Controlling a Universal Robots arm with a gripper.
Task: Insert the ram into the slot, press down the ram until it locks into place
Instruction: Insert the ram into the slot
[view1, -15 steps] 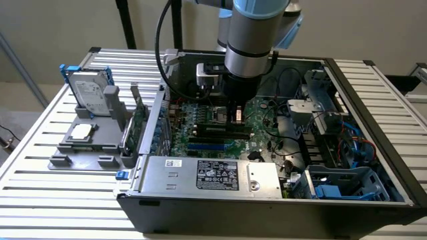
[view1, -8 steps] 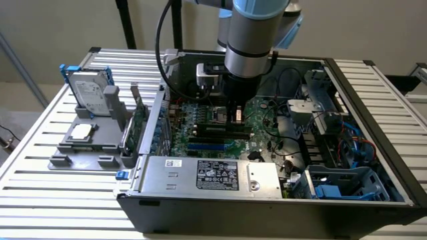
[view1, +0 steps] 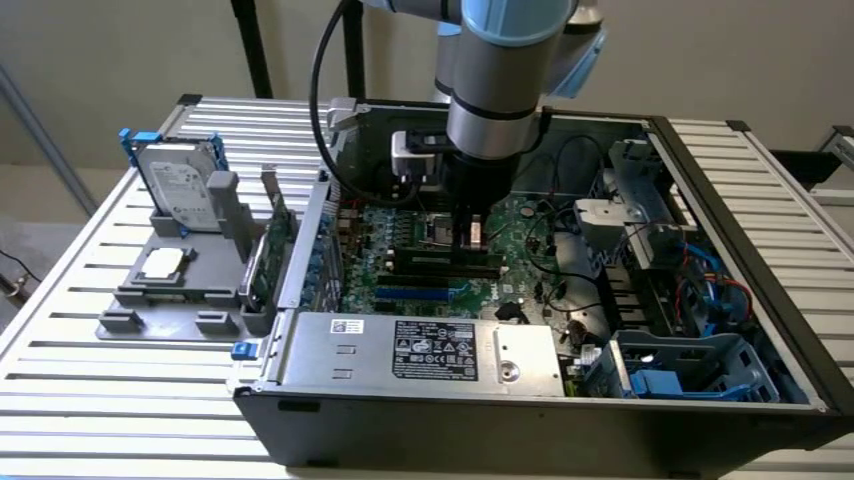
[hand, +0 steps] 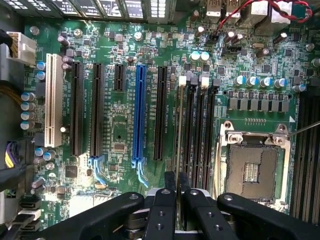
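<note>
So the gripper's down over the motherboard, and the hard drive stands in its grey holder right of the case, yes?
No: the exterior view shows the hard drive in its grey holder on the exterior view's left of the case. The gripper is over the motherboard.

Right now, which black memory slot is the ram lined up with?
The end slot of that bank, nearest the blue slot; the ram stands edge-on along it, the others are bare.

Open PC case (view1: 534, 435) is laid on a slatted table (view1: 120, 400). Arm (view1: 497, 90) is lowered into it, with gripper (view1: 467, 238) placed just over the black memory slots (view1: 441, 264) on the motherboard (view1: 387, 228). Hard drive (view1: 180, 185) is stood upright on a gray fixture (view1: 147, 292) at the exterior view's left.
</note>
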